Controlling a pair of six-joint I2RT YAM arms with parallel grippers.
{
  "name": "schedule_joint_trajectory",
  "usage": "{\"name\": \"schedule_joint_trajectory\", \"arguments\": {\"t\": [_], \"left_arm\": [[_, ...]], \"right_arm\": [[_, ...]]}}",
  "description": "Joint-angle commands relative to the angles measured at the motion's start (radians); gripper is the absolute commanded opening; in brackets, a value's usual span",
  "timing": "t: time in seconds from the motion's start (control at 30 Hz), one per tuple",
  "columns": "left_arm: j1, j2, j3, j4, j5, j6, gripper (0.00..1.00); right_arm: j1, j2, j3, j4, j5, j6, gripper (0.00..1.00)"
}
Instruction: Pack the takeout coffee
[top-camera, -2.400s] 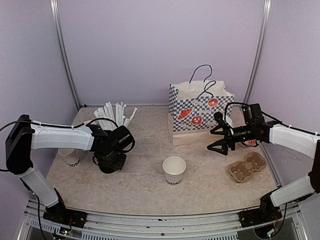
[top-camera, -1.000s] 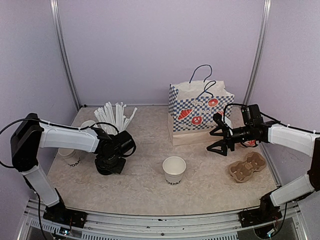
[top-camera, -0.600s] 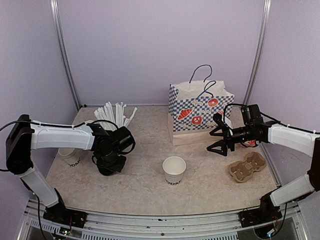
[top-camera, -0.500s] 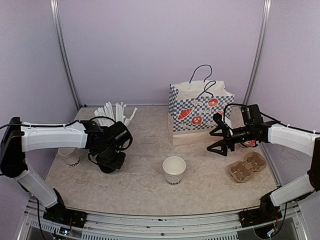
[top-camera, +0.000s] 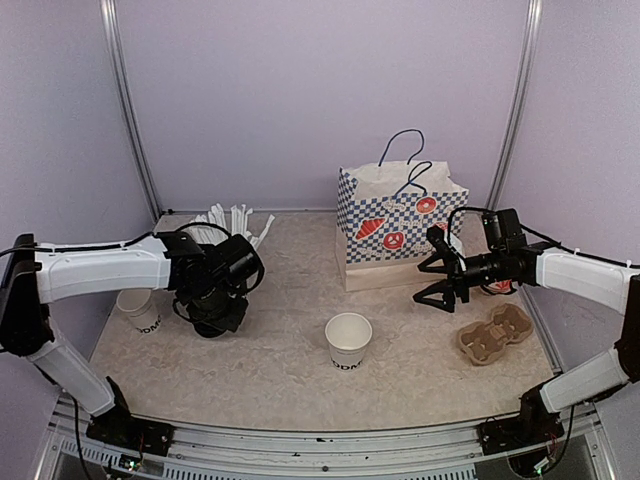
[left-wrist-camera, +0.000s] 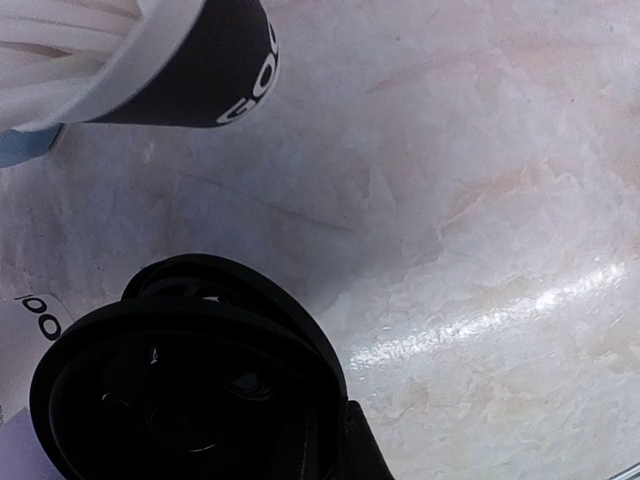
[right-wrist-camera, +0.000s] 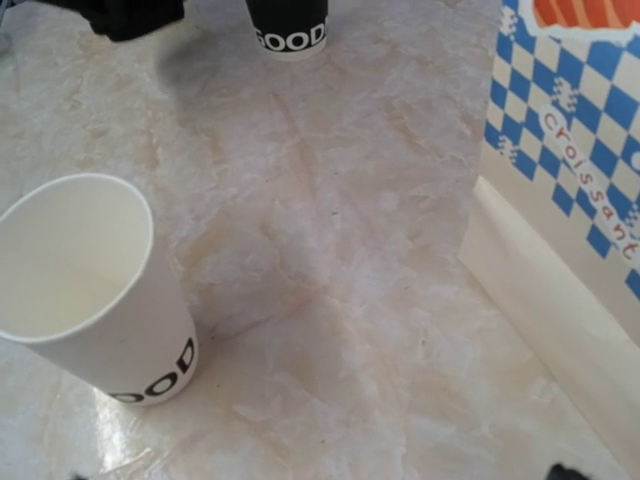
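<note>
Furthest left on the desk (top-camera: 290, 375), one white paper cup (top-camera: 140, 311) stands upright and uncovered near the edge, its black lettering low on the side. Just to its right, the left arm reaches in from the side and its end effector (top-camera: 213, 314) hangs low over the desk. In the left wrist view a round black lid (left-wrist-camera: 185, 395) fills the lower left corner, right at the fingers. The fingers themselves are mostly hidden by it, so I cannot tell how far apart they stand, but they are most likely gripping the lid. A sliver of the lettered white cup shows beside the lid in that view. Behind the end effector is the black cup of white straws (left-wrist-camera: 205, 65), with a bit of something light blue next to it.

Near the middle of the desk, toward the front, the second white paper cup (top-camera: 348, 343) stands upright, open and empty, well apart from the first. The right wrist view looks down into it, and nothing is inside.

Behind and to its right is the blue-and-white checked paper bag (top-camera: 398, 228), standing upright with its handles up. The right end effector (top-camera: 432, 268) hovers just in front of the bag's right end, its fingers spread wide with nothing between them. Farther right, near the desk's edge, lies a brown pulp cup carrier (top-camera: 494, 334), with both wells unfilled.
</note>
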Motion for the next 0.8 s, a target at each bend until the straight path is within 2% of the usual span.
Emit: {"name": "schedule_joint_trajectory", "arguments": {"t": [0.0, 0.03, 0.1, 0.13, 0.17, 0.23, 0.37, 0.53, 0.67, 0.77], "left_arm": [[-0.019, 0.069, -0.029, -0.008, 0.024, 0.036, 0.01], [-0.017, 0.054, -0.047, 0.015, 0.005, 0.027, 0.01], [-0.008, 0.068, -0.018, -0.042, -0.061, -0.001, 0.00], [-0.022, 0.092, -0.012, -0.033, -0.009, 0.015, 0.03], [-0.031, 0.093, -0.014, -0.011, -0.018, 0.013, 0.05], [-0.034, 0.096, 0.007, -0.042, -0.111, -0.034, 0.01], [-0.056, 0.158, 0.018, -0.037, -0.154, -0.045, 0.00], [-0.115, 0.299, 0.073, -0.207, -0.343, -0.128, 0.05], [-0.143, 0.329, 0.089, -0.206, -0.356, -0.135, 0.09], [-0.182, 0.282, 0.133, -0.183, -0.359, -0.124, 0.18]], "right_arm": [[-0.005, -0.023, -0.005, -0.008, -0.029, 0.009, 0.97], [-0.006, -0.027, -0.006, -0.007, -0.030, 0.009, 0.97], [-0.005, -0.031, -0.007, -0.004, -0.025, 0.008, 0.98], [-0.005, -0.031, -0.006, -0.004, -0.023, 0.008, 0.98], [-0.005, -0.030, -0.006, -0.004, -0.023, 0.007, 0.98], [-0.005, -0.027, -0.006, -0.005, -0.026, 0.006, 0.97], [-0.005, -0.016, -0.003, -0.007, -0.027, 0.003, 0.98], [-0.005, -0.013, -0.004, -0.010, -0.022, 0.000, 0.97], [-0.005, -0.007, -0.004, -0.011, -0.025, 0.000, 0.97], [-0.005, -0.005, -0.003, -0.011, -0.024, -0.001, 0.98]]}}
